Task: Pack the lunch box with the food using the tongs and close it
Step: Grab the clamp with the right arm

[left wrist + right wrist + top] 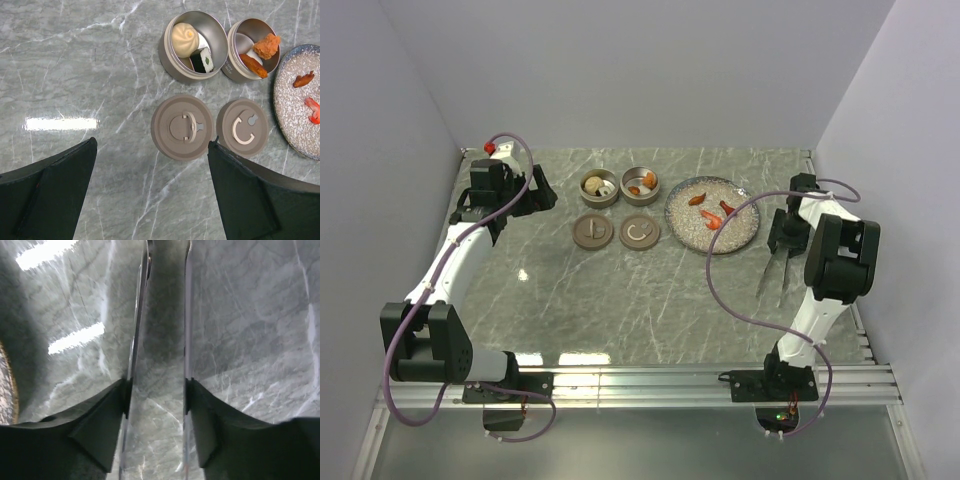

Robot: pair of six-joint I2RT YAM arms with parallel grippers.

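Note:
The lunch box is two round metal tins, both standing uncovered. The left tin (599,187) (192,45) holds a beige bun (184,36) and a dark roll (202,60). The right tin (641,183) (236,65) holds orange fried pieces (266,46). Their two lids (592,232) (639,232) lie flat in front of them. Orange-red bits (713,222) (303,79) rest on the speckled plate (685,228). My right gripper (782,245) (156,385) is closing on both arms of the tongs (773,275) (141,315), which point toward the near edge. My left gripper (535,190) (152,144) hangs open, left of the tins.
White walls close in the marble table (620,300) at the back and both sides. A metal rail (650,380) runs along the near edge. Each arm trails a purple cable (720,290).

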